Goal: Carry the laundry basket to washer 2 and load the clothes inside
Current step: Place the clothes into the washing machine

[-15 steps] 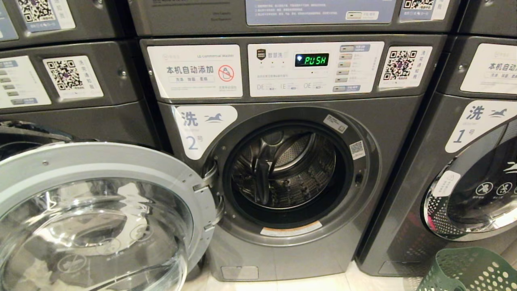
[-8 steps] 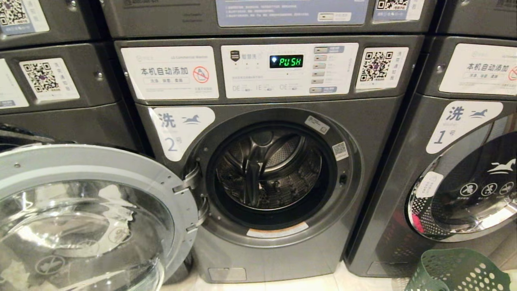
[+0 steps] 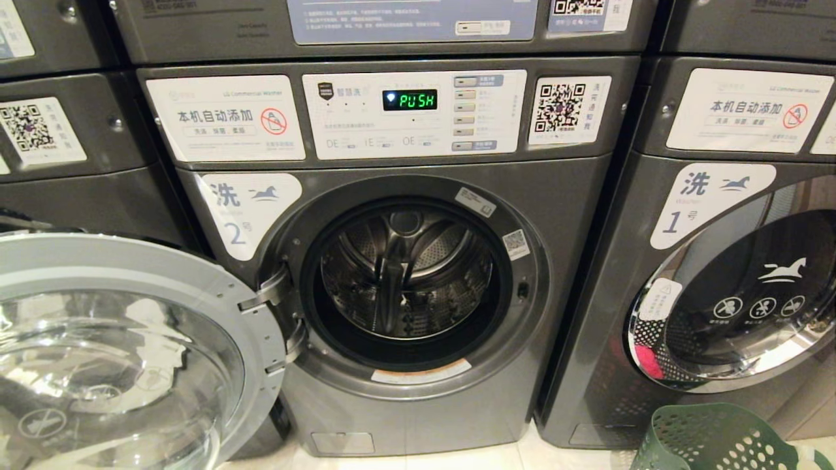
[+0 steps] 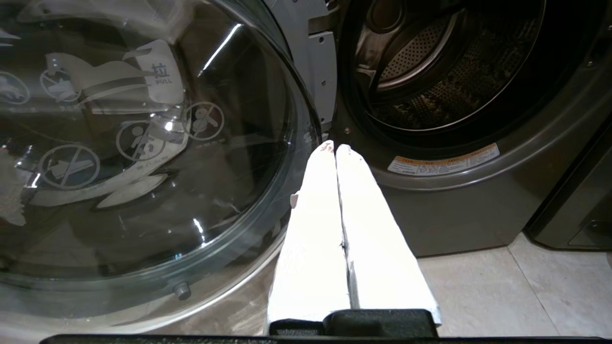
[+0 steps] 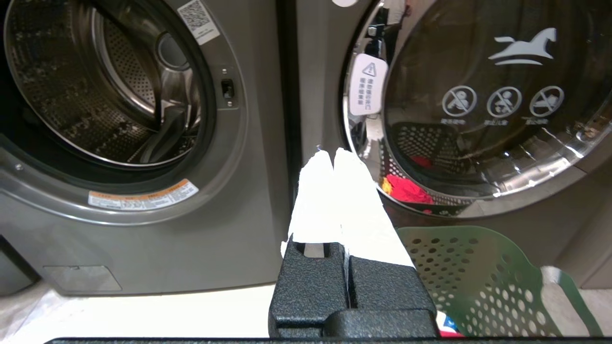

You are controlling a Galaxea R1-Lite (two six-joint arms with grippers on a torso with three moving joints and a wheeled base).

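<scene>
1. The left gripper [image 4: 334, 148] hangs empty with its fingers pressed together, pointing at the hinge side of washer 2 [image 3: 405, 281]; the open door [image 4: 143, 143] lies just beside it, swung clear so the drum can take a load.
2. The right gripper [image 5: 332, 155] is likewise closed on nothing, aimed between washer 2 and washer 1 [image 5: 478, 95].
3. The laundry basket [image 5: 478, 277] sits on the floor just beside and below the right gripper, probably parked within reach for unloading; the clothes show mostly as a reflection in washer 1's door.

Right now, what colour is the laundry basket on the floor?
Dark green with round holes; the laundry basket shows best in the right wrist view.
</scene>
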